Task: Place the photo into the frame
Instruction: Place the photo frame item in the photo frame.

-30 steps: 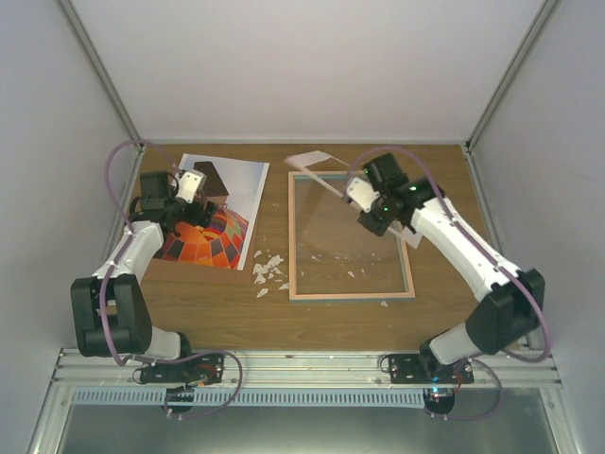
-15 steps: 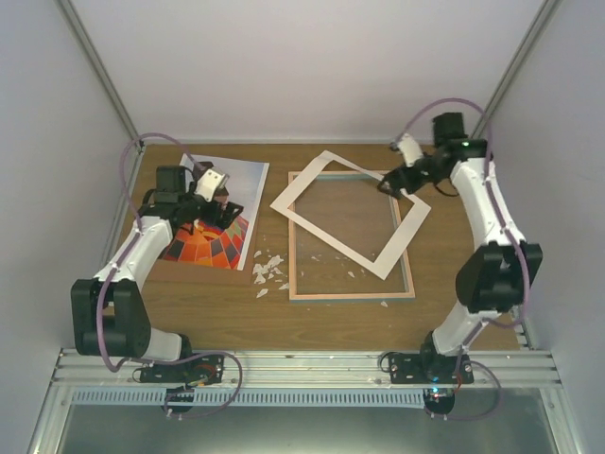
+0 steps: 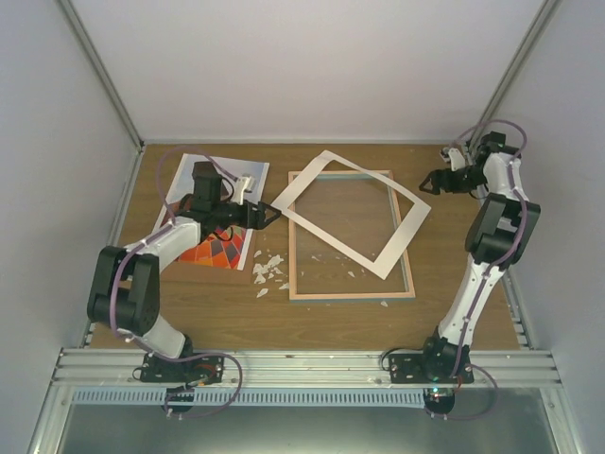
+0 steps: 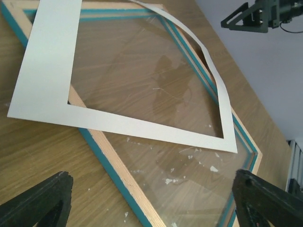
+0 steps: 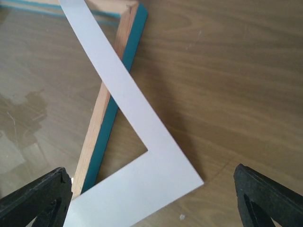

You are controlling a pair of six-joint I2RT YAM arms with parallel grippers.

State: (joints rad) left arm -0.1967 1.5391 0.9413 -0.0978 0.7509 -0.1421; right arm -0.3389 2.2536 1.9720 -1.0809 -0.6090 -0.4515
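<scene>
A brown wooden desk [image 3: 331, 322] carries everything. The left arm [image 3: 156, 248] reaches across the near-left part of it, its jaws spread wide and holding nothing, hanging above the right edge of the photo and pointing at the frame. The right arm [image 3: 492, 227] stands tall at the far right, its jaws likewise wide open and empty, beyond the frame's far right corner. The frame [image 3: 350, 296] lies flat mid-desk, teal and pale wood along its rails, with the desk's grain showing through its clear pane. A white mat sheet [image 3: 328, 236] rests askew on top, its corners overhanging the rails. The photo [image 3: 219, 251] lies flat left of the frame, partly under the left arm. White scraps [image 3: 267, 272] are scattered between photo and frame.
</scene>
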